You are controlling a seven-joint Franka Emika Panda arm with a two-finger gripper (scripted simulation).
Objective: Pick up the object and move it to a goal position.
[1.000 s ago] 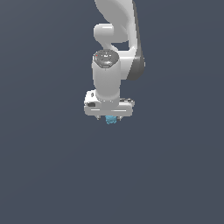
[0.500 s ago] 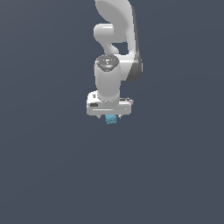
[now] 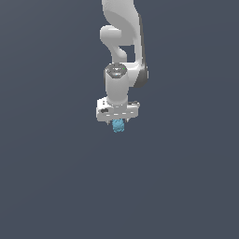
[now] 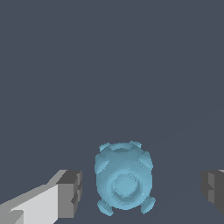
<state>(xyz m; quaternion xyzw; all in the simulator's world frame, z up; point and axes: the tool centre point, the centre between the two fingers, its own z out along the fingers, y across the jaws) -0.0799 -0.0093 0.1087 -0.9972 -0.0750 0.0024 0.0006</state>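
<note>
The surface is a plain dark grey-blue field that fills both views, with no edge, wall or seam to be seen. A white arm [image 3: 122,56] comes down from the top of the exterior view, wrist pointing downward. Just under its claw [image 3: 118,122] sits the object [image 3: 118,125], a light-blue lumpy blob with small knobs. In the wrist view the object [image 4: 124,178] lies between the two dark fingertips [image 4: 70,194], with a clear gap on each side: the claw is spread wide and grips nothing.
</note>
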